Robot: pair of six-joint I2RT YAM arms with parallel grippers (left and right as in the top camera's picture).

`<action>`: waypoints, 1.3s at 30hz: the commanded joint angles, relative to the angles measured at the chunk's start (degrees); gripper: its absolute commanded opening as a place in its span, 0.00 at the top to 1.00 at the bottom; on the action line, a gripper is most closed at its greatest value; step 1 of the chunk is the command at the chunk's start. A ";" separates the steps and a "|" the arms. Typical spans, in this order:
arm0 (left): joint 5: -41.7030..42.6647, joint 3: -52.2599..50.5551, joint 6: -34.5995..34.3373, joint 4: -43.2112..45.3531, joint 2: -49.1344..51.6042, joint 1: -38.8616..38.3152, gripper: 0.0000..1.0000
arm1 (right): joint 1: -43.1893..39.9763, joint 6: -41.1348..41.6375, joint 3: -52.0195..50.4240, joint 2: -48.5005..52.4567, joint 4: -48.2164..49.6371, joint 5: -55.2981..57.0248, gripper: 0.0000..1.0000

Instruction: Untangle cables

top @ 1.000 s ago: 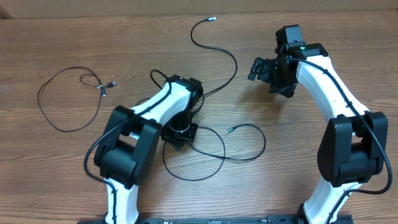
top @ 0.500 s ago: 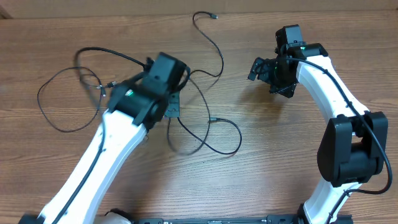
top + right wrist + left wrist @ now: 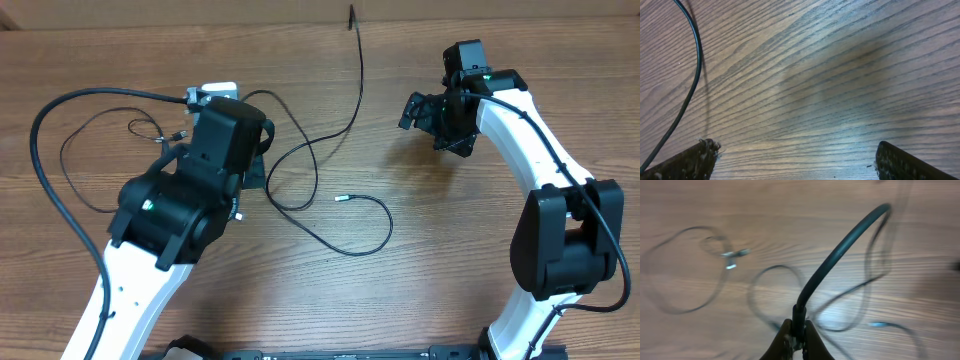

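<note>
Three thin black cables lie on the wooden table. A long cable (image 3: 360, 70) runs from the back edge down into loose loops, ending in a silvery plug (image 3: 342, 199). My left gripper (image 3: 256, 166) (image 3: 799, 326) is shut on another cable (image 3: 840, 255), which arcs up and to the right from the jaws. A third cable (image 3: 70, 175) forms a separate loop at the left, its plugs (image 3: 168, 138) lying together. My right gripper (image 3: 420, 108) (image 3: 797, 162) hovers open over bare wood at the right, a stretch of cable (image 3: 694, 65) passing to its left.
A thick black wire (image 3: 60, 105) belonging to the left arm arcs over the left-hand loop. The left arm's body covers part of the table at the lower left. The right arm (image 3: 560, 220) stands along the right side.
My left arm has swung left and towards the back with another cable in its jaws, dragging the loops leftward and the long cable's far end towards the back edge. The right arm has not moved.
</note>
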 commanded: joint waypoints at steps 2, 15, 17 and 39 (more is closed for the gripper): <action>-16.06 0.96 -6.51 -4.68 1.73 0.04 0.96 | 0.13 0.00 -0.11 -0.20 0.15 0.15 0.00; -16.52 2.95 -10.12 4.74 -13.53 -5.62 0.96 | 0.13 0.00 -0.11 -0.20 0.15 0.15 0.00; -16.46 2.95 -10.14 7.26 -16.63 -6.08 0.96 | 0.13 0.00 -0.11 -0.20 0.15 0.15 0.00; -14.43 0.90 -22.01 -9.92 -5.40 -5.97 0.96 | 0.13 0.00 -0.13 -0.20 0.15 0.15 0.00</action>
